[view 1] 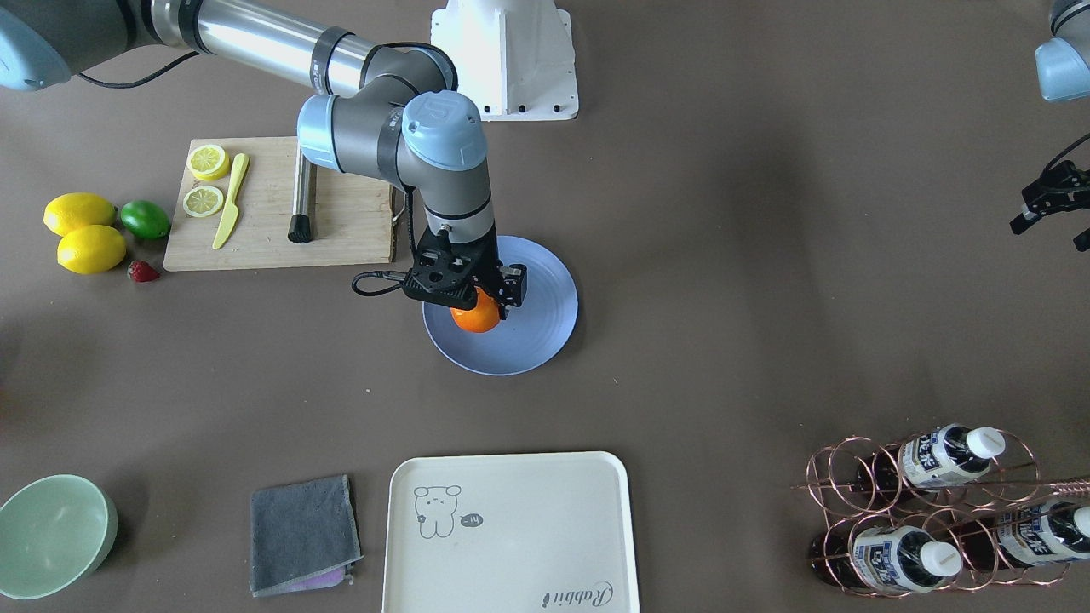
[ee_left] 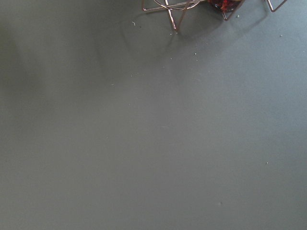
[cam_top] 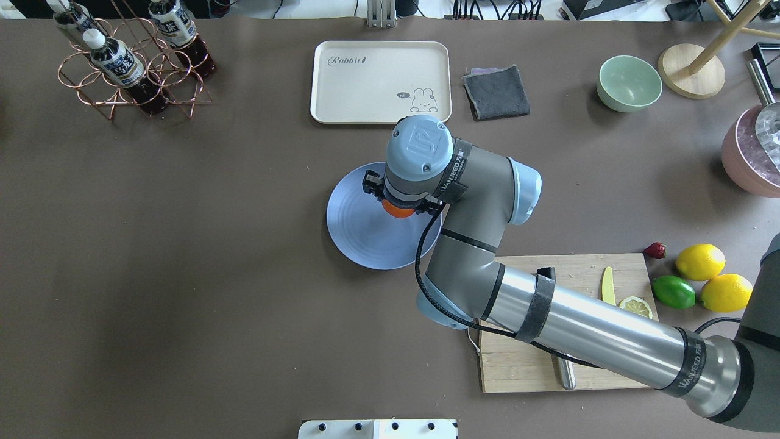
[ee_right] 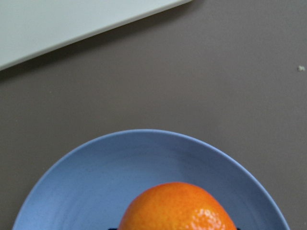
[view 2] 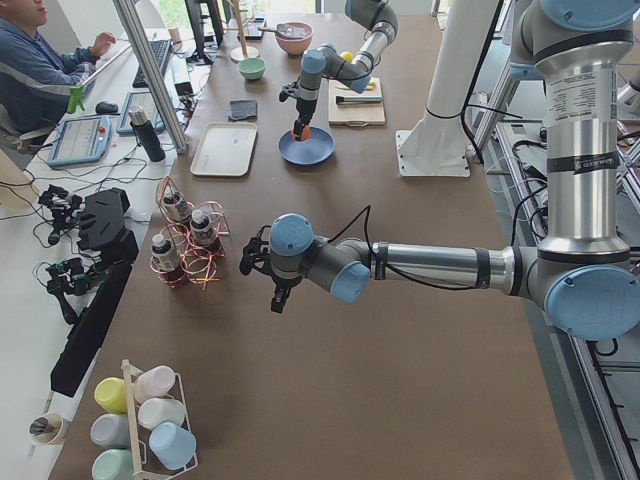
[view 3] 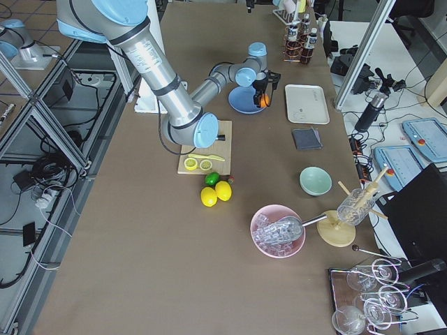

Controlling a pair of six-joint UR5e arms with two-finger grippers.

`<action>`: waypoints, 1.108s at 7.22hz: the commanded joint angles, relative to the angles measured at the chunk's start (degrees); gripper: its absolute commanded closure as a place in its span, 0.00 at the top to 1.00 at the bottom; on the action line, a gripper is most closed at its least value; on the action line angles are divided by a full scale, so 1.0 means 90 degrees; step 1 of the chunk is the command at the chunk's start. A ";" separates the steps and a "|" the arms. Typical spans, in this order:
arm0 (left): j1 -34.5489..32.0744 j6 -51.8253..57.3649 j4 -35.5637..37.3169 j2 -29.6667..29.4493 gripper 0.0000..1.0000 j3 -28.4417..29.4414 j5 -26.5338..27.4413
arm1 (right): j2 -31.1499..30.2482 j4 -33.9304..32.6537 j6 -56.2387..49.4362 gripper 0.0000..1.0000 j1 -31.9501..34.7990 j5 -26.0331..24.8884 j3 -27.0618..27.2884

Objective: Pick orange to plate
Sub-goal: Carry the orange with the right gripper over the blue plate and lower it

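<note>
The orange [view 1: 475,320] sits between the fingers of my right gripper [view 1: 479,308], which is shut on it. It hangs low over the robot-side half of the light-blue plate [view 1: 536,340]; I cannot tell whether it touches the surface. In the right wrist view the orange [ee_right: 177,207] fills the bottom edge with the plate [ee_right: 144,158] beneath it. From overhead only a sliver of the orange [cam_top: 396,211] shows under the wrist, above the plate [cam_top: 359,241]. My left gripper [view 1: 1049,228] hovers far off at the table's other end, fingers spread, nothing in them.
A cutting board [view 1: 341,230] with lemon slices, a yellow knife and a metal tool lies beside the plate. Two lemons [view 1: 81,230], a lime and a strawberry sit past it. A cream tray [view 1: 511,532], grey cloth [view 1: 302,532], mint bowl [view 1: 51,532] and bottle rack [view 1: 937,511] line the far edge.
</note>
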 commanded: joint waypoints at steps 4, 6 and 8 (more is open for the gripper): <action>-0.0008 -0.0007 -0.0172 0.0080 0.98 0.0026 -0.0016 | 0.0148 0.0027 0.0002 0.88 -0.0165 -0.0122 -0.0164; -0.0008 -0.0007 -0.0172 0.0080 0.98 0.0036 -0.0006 | 0.0294 0.0027 -0.0037 1.00 -0.0165 -0.0143 -0.0144; -0.0008 -0.0007 -0.0162 0.0090 0.98 0.0056 0.0014 | 0.0324 -0.0041 -0.0095 1.00 0.0213 -0.0046 0.0157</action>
